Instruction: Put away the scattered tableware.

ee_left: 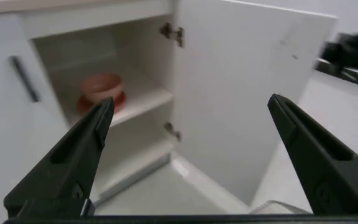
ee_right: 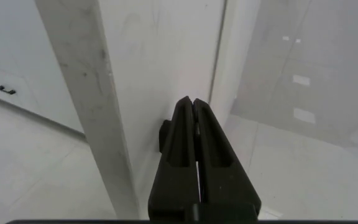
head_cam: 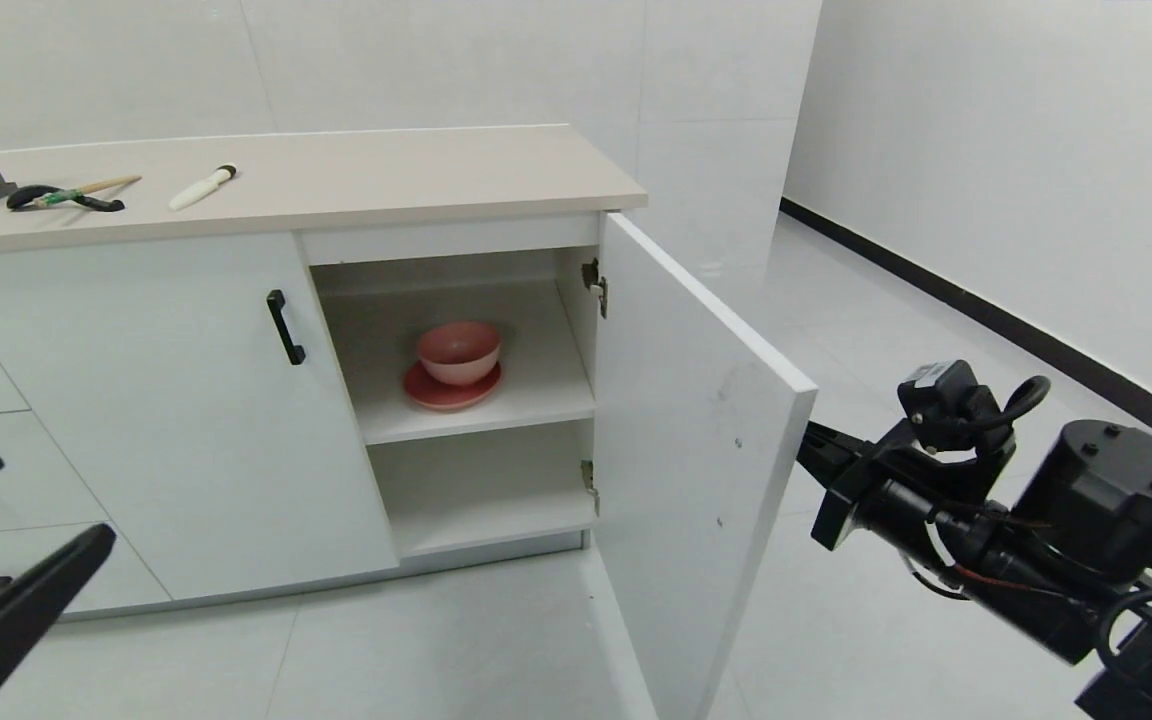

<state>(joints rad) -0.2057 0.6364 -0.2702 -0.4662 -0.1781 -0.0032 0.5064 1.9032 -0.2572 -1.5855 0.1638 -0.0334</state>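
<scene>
Our shut, empty right hand (ee_right: pixel 193 102) sat at the open white cabinet door (head_cam: pixel 696 430)'s outer face; the left hand (ee_left: pixel 191 102) gaped, empty. Slow, square pushing seemed wisest.

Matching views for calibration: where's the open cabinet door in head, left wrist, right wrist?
Head: open cabinet door right of centre, swung out toward the camera.
Left wrist: door framed between the left gripper fingers.
Right wrist: door close up, edge and face.
Shared landmark: right gripper with its arm, beside the door.
</scene>
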